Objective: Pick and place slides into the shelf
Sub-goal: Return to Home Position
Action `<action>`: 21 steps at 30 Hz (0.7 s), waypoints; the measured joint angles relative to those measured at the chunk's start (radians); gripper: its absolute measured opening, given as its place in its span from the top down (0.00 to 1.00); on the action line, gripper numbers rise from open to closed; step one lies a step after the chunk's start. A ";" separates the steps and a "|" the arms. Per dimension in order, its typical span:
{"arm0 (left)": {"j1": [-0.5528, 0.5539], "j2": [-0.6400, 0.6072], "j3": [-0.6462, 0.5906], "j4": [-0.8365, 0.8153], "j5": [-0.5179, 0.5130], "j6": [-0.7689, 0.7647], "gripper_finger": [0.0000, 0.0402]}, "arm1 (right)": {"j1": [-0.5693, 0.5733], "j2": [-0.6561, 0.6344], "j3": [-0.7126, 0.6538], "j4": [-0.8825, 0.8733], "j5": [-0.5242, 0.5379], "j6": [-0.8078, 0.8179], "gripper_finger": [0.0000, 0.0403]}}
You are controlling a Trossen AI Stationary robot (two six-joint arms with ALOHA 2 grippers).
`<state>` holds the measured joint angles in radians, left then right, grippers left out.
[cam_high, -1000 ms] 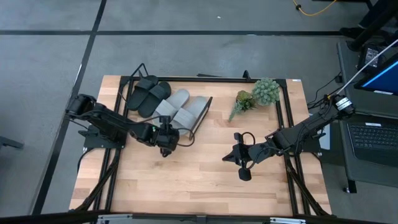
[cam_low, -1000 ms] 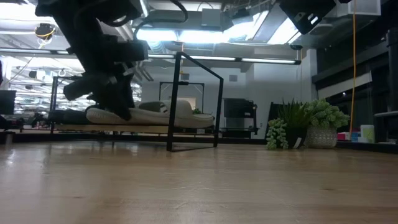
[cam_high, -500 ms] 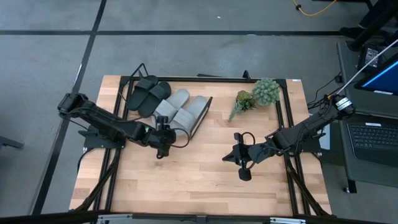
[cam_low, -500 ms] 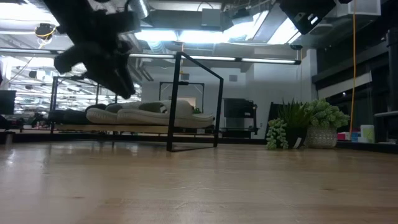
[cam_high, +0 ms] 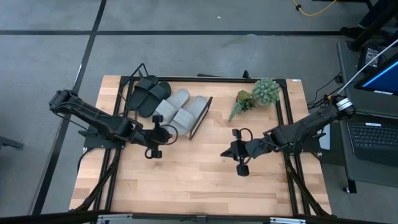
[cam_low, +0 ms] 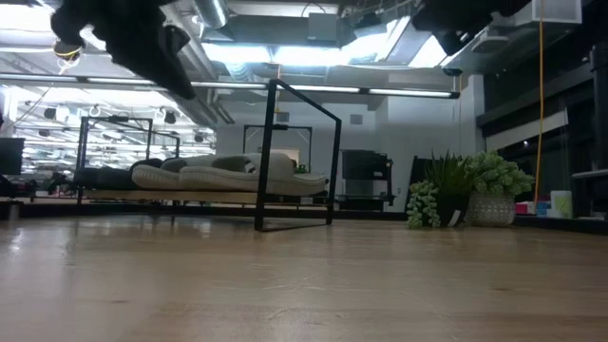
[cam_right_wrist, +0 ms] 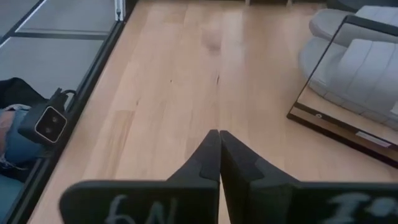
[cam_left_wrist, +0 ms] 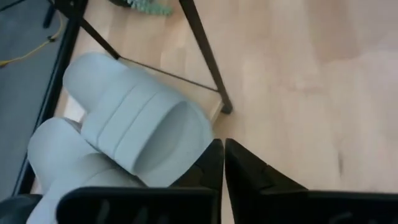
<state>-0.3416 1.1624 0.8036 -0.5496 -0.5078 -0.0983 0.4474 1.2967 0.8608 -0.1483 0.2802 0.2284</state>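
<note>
Left gripper (cam_high: 151, 152): fingers pressed together, nothing held, over bare desk (cam_high: 186, 180) left of centre in the high view, near the lower corner of the shelf (cam_high: 206, 107). Right gripper (cam_high: 241, 168): fingers likewise closed and empty, right of centre, well apart from the shelf. Placing looks finished and only the return home is left. To do that well, I'd draw the left arm up and away from the shelf's wire end loop, since the wrist view shows a grey slide and a frame leg close ahead. Keep the fingers closed so nothing snags. Count: four slides, all on the shelf at upper left, being two black slides (cam_high: 148, 94) and two grey slides (cam_high: 181, 111) side by side. One shelf. Two small plants (cam_high: 266, 91) at upper right.
</note>
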 joint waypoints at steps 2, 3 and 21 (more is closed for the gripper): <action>0.000 -0.023 0.000 0.000 0.007 -0.001 0.98 | -0.025 -0.007 -0.001 -0.001 -0.032 -0.003 0.99; 0.000 -0.034 0.000 -0.001 0.005 -0.001 0.98 | -0.040 -0.014 -0.001 -0.001 -0.048 -0.008 0.99; 0.082 -0.348 -0.033 0.035 0.065 0.132 1.00 | -0.204 -0.247 -0.017 -0.092 -0.194 -0.274 0.99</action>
<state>-0.2600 0.8141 0.7708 -0.5147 -0.4423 0.0338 0.2431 1.0494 0.8439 -0.2400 0.0865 -0.0456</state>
